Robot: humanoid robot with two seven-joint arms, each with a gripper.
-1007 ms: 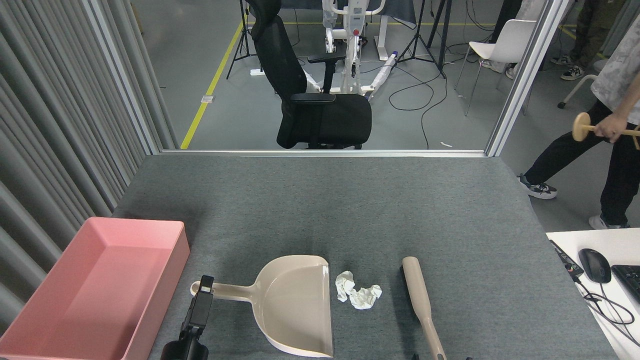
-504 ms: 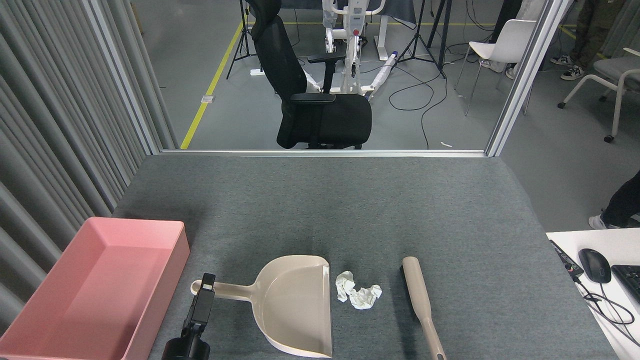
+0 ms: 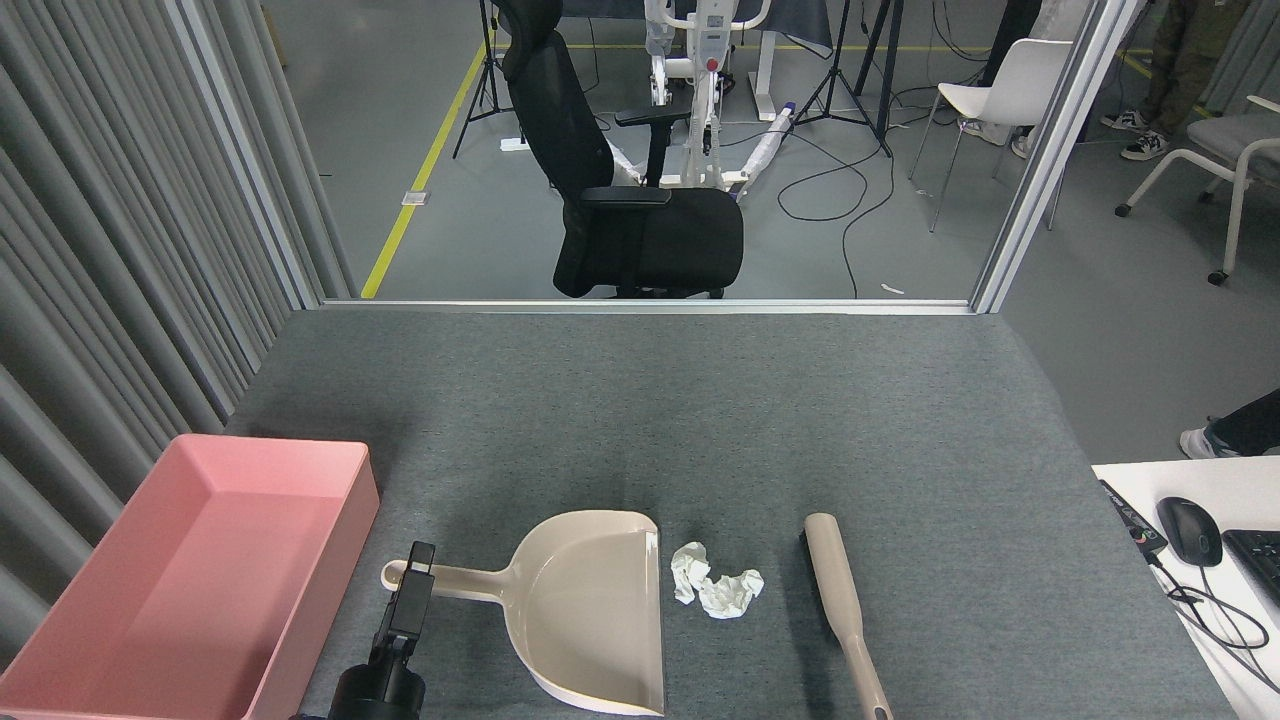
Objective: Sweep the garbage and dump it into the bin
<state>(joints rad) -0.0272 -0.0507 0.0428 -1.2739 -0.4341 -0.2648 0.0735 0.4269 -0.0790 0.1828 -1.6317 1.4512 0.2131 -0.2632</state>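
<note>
White crumpled garbage (image 3: 716,588) beside dustpan (image 3: 590,615)

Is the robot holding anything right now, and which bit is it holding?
Cannot tell. The left gripper sits at the dustpan handle, seen end-on. The brush and the garbage lie untouched.

The garbage (image 3: 716,587) lies between the dustpan (image 3: 590,610) on its left and the brush (image 3: 845,610) on its right; the bin (image 3: 60,640) sits far left.

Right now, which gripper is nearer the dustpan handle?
Left. The left gripper sits at the dustpan handle, near its end. The right gripper is not in view.
</note>
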